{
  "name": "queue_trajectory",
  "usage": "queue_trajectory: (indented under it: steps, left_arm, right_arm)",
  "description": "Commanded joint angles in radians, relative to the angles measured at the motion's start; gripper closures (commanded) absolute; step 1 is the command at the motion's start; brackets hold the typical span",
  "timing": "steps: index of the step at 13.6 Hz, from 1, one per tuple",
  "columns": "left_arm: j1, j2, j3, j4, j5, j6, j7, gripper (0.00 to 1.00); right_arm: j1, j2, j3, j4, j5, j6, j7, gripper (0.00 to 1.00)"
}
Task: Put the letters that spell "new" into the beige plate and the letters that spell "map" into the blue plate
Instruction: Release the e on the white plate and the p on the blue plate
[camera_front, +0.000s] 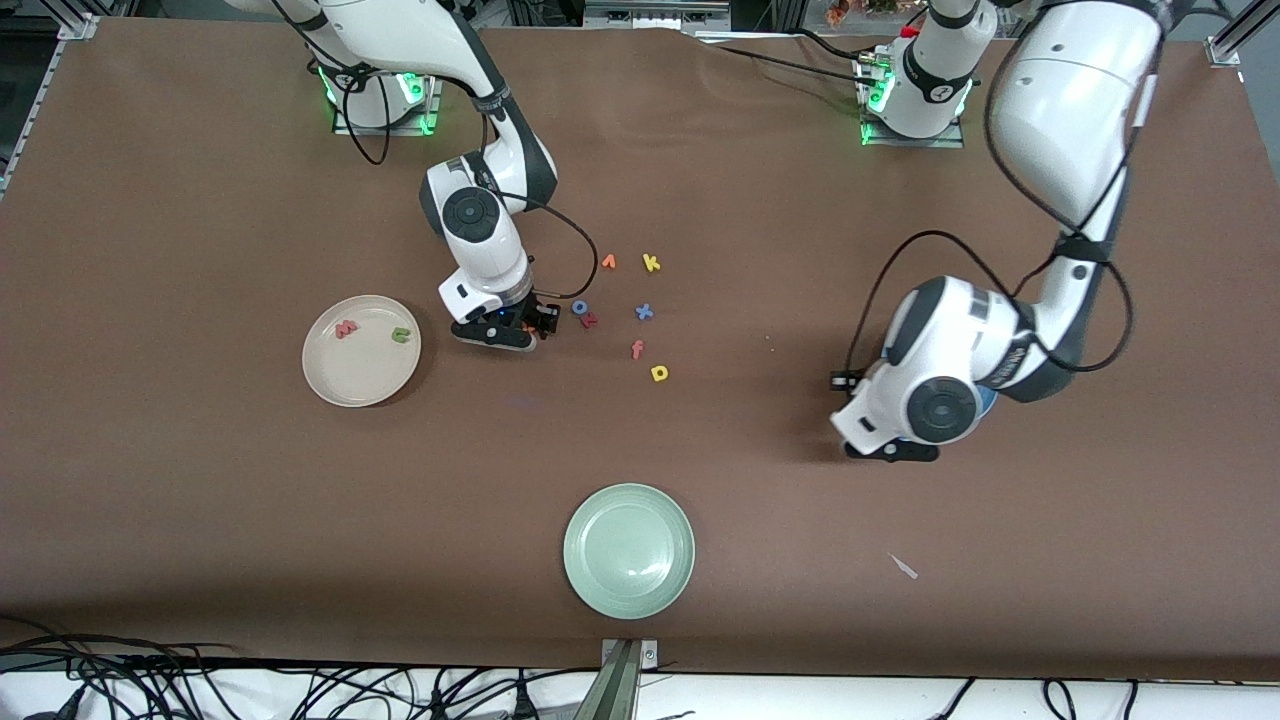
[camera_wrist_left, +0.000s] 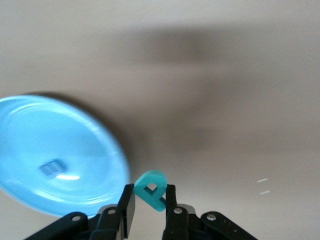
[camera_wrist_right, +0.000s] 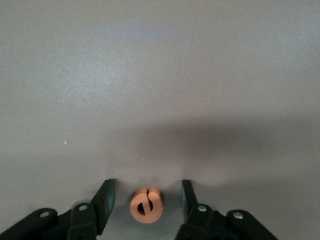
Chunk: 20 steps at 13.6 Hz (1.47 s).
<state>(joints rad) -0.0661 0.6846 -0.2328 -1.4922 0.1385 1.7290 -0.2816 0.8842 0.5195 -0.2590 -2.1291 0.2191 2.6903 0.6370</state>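
Observation:
In the left wrist view my left gripper (camera_wrist_left: 150, 188) is shut on the teal p (camera_wrist_left: 152, 190), in the air just beside the rim of the blue plate (camera_wrist_left: 30, 125). The blue m (camera_wrist_left: 51, 168) lies in that plate. The left arm covers most of the blue plate (camera_front: 986, 403) in the front view. My right gripper (camera_wrist_right: 148, 183) is open and down at the table, with the orange e (camera_wrist_right: 146, 205) lying between its fingers and a gap on each side. The beige plate (camera_front: 361, 385) holds the salmon w (camera_front: 346, 328) and green n (camera_front: 401, 334). The yellow a (camera_front: 659, 373) lies on the table.
Loose letters lie beside the right gripper: orange v (camera_front: 608, 262), yellow k (camera_front: 651, 263), blue x (camera_front: 644, 312), orange f (camera_front: 637, 349), plus a blue letter (camera_front: 580, 308) touching a red one (camera_front: 590, 321). A pale green plate (camera_front: 628, 550) sits near the front edge.

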Motion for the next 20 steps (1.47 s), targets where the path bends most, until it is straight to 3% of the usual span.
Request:
queue_trajectory:
  steps: [1, 4, 5, 6, 7, 10, 15, 17, 20]
  left_arm:
    - [0.093, -0.155, -0.017, -0.265, 0.080, 0.117, 0.121, 0.91]
    - [0.187, -0.171, -0.017, -0.374, 0.090, 0.252, 0.231, 0.88]
    - [0.196, -0.169, -0.019, -0.414, 0.089, 0.308, 0.231, 0.77]
    - [0.203, -0.165, -0.017, -0.424, 0.088, 0.325, 0.220, 0.45]
    - [0.203, -0.169, -0.019, -0.421, 0.088, 0.319, 0.217, 0.00]
    - [0.172, -0.189, -0.045, -0.375, 0.079, 0.259, 0.193, 0.00]
    - [0.122, -0.175, -0.178, -0.215, 0.064, 0.210, -0.084, 0.00]
    - [0.043, -0.125, -0.178, -0.140, 0.053, 0.212, -0.190, 0.00]
    - [-0.090, -0.001, -0.174, -0.005, 0.053, 0.216, -0.295, 0.00]
  right_arm:
    - [0.016, 0.005, -0.005, -0.005, 0.019, 0.016, 0.012, 0.50]
    - [0.016, 0.005, -0.005, -0.011, 0.019, 0.020, 0.006, 0.75]
    - [0.015, 0.005, -0.005, -0.011, 0.019, 0.020, -0.002, 0.87]
    - [0.015, -0.001, -0.008, -0.011, 0.019, 0.016, -0.013, 0.89]
    - [0.013, -0.010, -0.017, -0.009, 0.019, 0.013, -0.051, 0.89]
    - [0.012, -0.071, -0.106, 0.004, 0.019, -0.122, -0.195, 0.89]
    - [0.012, -0.136, -0.340, -0.008, 0.020, -0.294, -0.709, 0.87]
    - [0.007, -0.159, -0.417, -0.052, 0.020, -0.303, -0.848, 0.86]
    - [0.005, -0.213, -0.462, -0.138, 0.022, -0.293, -0.904, 0.84]
